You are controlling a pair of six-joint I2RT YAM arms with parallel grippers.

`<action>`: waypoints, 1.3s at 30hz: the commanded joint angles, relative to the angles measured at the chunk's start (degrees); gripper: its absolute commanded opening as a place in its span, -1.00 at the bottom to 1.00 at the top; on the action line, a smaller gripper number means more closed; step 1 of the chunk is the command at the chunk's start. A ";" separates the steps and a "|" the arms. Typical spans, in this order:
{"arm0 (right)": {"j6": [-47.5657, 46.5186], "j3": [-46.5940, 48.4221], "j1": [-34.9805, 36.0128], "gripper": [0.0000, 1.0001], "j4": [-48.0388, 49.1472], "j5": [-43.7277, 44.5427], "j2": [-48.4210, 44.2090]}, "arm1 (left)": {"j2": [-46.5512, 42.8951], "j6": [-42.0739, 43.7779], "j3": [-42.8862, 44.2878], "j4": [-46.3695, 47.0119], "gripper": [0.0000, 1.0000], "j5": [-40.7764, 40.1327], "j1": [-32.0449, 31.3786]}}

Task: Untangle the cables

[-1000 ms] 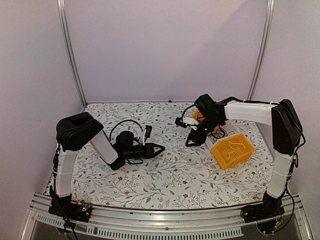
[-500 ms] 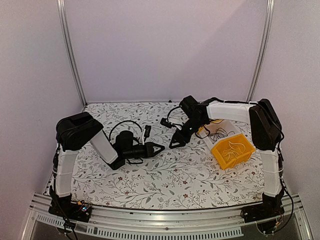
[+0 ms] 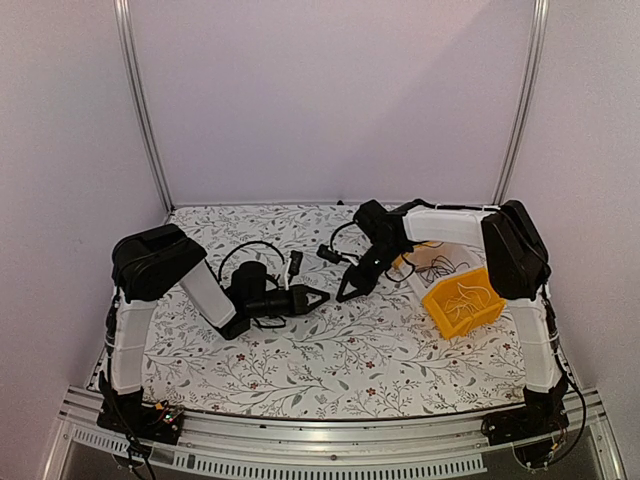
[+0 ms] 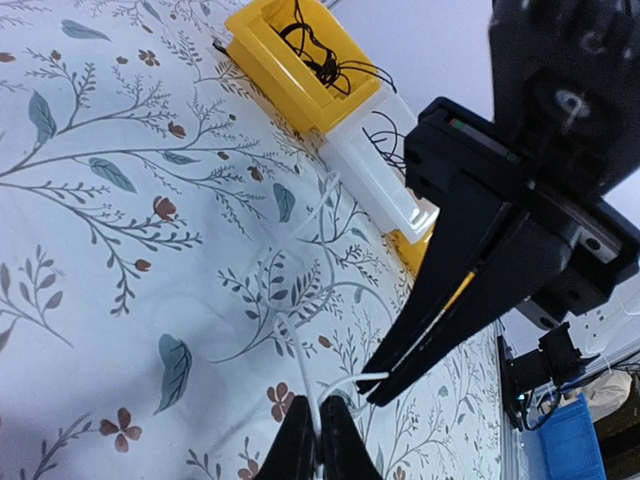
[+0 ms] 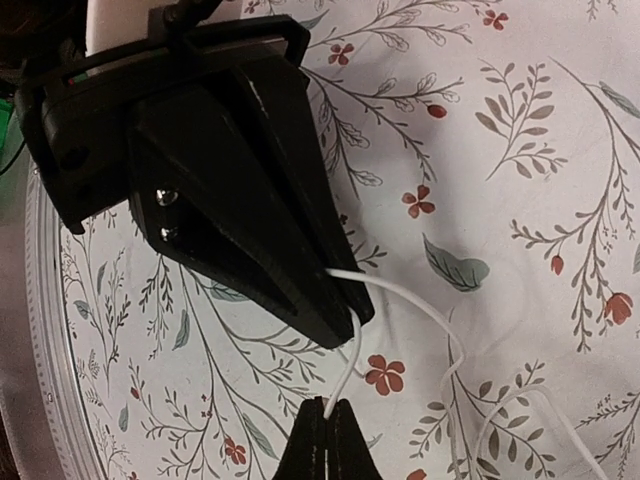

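The flowered tablecloth (image 3: 330,372) is spreading under both my arms. Out past my right pincer (image 5: 324,432) a yellow bin (image 4: 262,58) is holding a snarl of black cables (image 4: 320,62), and a white tray (image 4: 372,172) is sitting against it on the side nearer me.

I am bringing my two pincers tip to tip over the middle of the cloth, just apart. My right pincer is pressed together and pinching a white cable (image 5: 343,372). My left pincer (image 4: 316,442) is pressed together as well, gripping the same white cable partway along its length.

What matters for the coming move is the short stretch of cord bridging the two tips. It is running almost straight from one pincer to the other, so its long axis is lying along the line between them and neither arm is nearer. The rest of the cord is leaving my left pincer in loose curls on the cloth and trailing away toward the tray. I am judging that drawing the pincers apart along that line would pull the slack through.
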 commanded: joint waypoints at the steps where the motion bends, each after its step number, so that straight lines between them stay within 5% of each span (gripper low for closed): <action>1: -1.95 0.24 -1.51 -1.00 -1.89 1.43 -2.98 | -0.85 0.35 -1.36 -3.48 -1.00 0.75 0.54; 15: -5.68 2.06 -34.54 -1.00 -1.44 6.64 -27.45 | -9.22 2.34 -12.43 -5.48 -1.00 -2.68 5.99; 21: -6.16 -1.66 -46.10 -1.00 1.90 8.29 -32.74 | -11.19 0.42 -9.62 -16.68 -1.00 -10.61 7.47; 28: -7.24 -9.09 -51.55 -1.00 3.83 11.64 -37.22 | -13.66 1.35 -4.13 -20.30 -1.00 -13.11 6.78; 39: -18.96 -33.58 -50.90 -1.00 -2.65 2.29 -46.45 | -15.39 13.84 12.48 -21.88 -1.00 -8.51 -5.99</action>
